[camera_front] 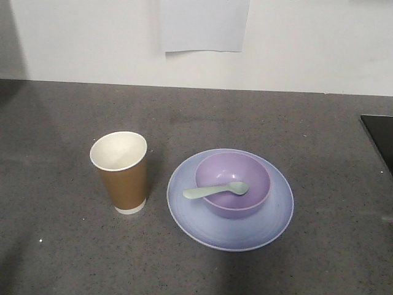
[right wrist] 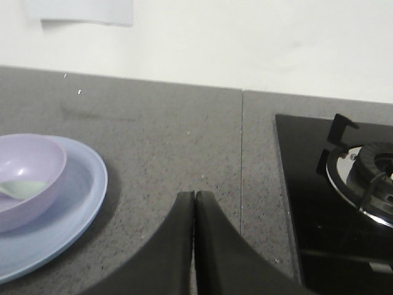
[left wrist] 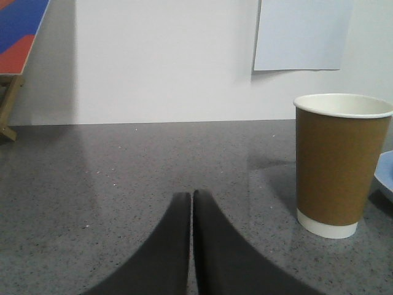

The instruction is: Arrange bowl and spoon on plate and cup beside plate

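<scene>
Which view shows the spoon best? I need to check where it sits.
The exterior front-facing view: the whole spoon shows, scoop inside the bowl, handle over the rim. The right wrist view shows only part of it in the bowl. The left wrist view misses it.

A dark grey speckled countertop (camera_front: pixel 258 117) is running back to a white wall. The brown paper cup (camera_front: pixel 123 172) is standing upright directly on it at about nine o'clock, just beside the pale blue plate (camera_front: pixel 230 236). A black glass hob (camera_front: pixel 381 138) is sitting in the surface at three o'clock.
</scene>
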Robot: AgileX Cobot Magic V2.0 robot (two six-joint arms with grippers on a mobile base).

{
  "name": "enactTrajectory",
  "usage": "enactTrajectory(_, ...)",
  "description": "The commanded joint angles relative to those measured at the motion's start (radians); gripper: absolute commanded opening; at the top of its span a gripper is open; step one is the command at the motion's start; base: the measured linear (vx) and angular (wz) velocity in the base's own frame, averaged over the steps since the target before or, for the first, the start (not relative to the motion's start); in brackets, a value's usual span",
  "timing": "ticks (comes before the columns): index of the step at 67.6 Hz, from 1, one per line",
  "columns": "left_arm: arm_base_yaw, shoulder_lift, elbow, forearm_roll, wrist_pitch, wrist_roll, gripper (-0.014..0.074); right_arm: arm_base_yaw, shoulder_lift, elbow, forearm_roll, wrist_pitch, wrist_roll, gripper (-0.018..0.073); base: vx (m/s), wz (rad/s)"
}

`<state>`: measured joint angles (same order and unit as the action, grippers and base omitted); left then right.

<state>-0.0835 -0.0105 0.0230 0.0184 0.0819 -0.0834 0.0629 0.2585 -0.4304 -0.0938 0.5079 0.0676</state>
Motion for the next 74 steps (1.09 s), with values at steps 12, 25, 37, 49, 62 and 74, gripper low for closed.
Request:
enactTrajectory(12,0.004,-0.014,-0.018,-0.007,-0.066,-0.011,-0.0006,-0.071,-0.201,0.190,0.043,-0.271,-0.029,-0.0011,0.00,0.00)
enactTrajectory(25,0.004,-0.014,-0.018,-0.007,-0.066,-0.011,-0.0006,-0.091,-0.278,0.297,0.046,-0.350,-0.025,-0.0011,0.00,0.00)
enactTrajectory(37,0.004,-0.014,-0.018,-0.007,-0.066,-0.011,-0.0006,-0.098,-0.278,0.368,0.049,-0.428,-0.022,-0.0011,0.00,0.00)
enactTrajectory(49,0.004,-0.014,-0.018,-0.007,-0.066,-0.011,-0.0006,-0.097,-0.278,0.446,0.058,-0.543,-0.021,-0.0011,0.00,0.00)
enactTrajectory(62,0.004,-0.014,-0.018,-0.007,-0.066,-0.011,-0.0006,-0.097,-0.278,0.468,0.067,-0.587,-0.019,-0.0011,0.00,0.00)
enactTrajectory(74,0.004,-0.014,-0.018,-0.007,-0.066,-0.011,-0.0006,-0.097,-0.278,0.468,0.070,-0.587,-0.019,-0.0011,0.00,0.00)
